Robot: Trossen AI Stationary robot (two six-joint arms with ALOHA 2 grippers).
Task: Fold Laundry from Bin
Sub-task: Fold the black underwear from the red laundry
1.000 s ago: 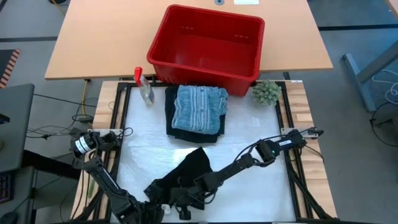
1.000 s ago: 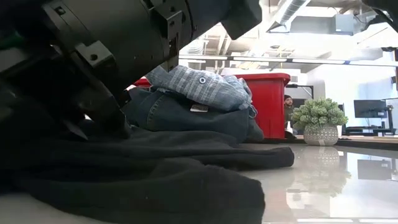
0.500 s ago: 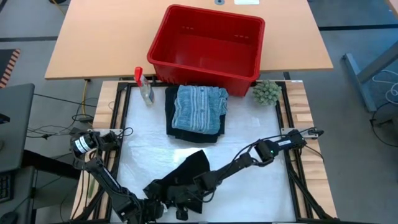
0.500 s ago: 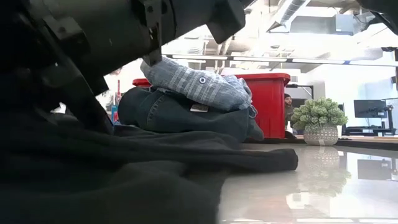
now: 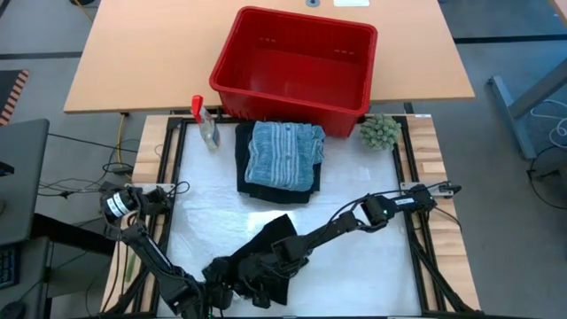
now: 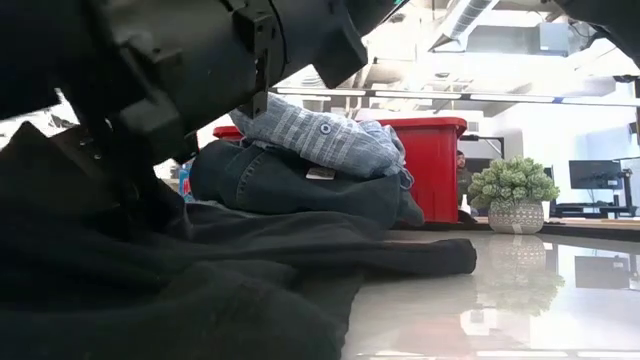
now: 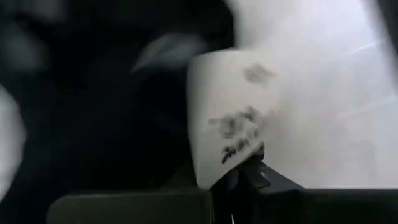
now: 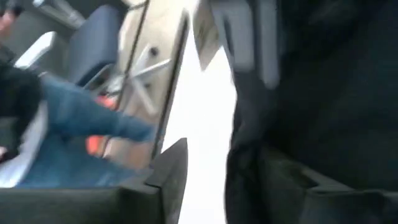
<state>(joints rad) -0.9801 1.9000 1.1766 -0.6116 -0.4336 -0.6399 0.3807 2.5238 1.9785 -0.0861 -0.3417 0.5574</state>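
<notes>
A black garment lies crumpled on the white mat near the table's front edge. My left gripper is at its near left part, shut on the garment's white label. My right gripper reaches over the garment's middle from the right and stands open, with black cloth beside one finger. Farther back, a folded light blue striped garment rests on a folded dark one. The red bin stands behind them on the wooden table. My left gripper pinches the lower end of the white label between its two fingers, coming down at a slant from the near left. The label stands up from the fingers, with the black cloth beside it. My right gripper: whether its open fingers touch the black cloth, I cannot tell.
A small spray bottle with a red top stands at the mat's far left, a green potted plant at its far right. Black frame rails run along both sides of the mat. Bare mat lies right of the folded stack.
My right arm has risen, and its wrist has rolled. In the low view the near part of the black garment now stands bunched higher on the left, while its far corner stays flat on the mat.
</notes>
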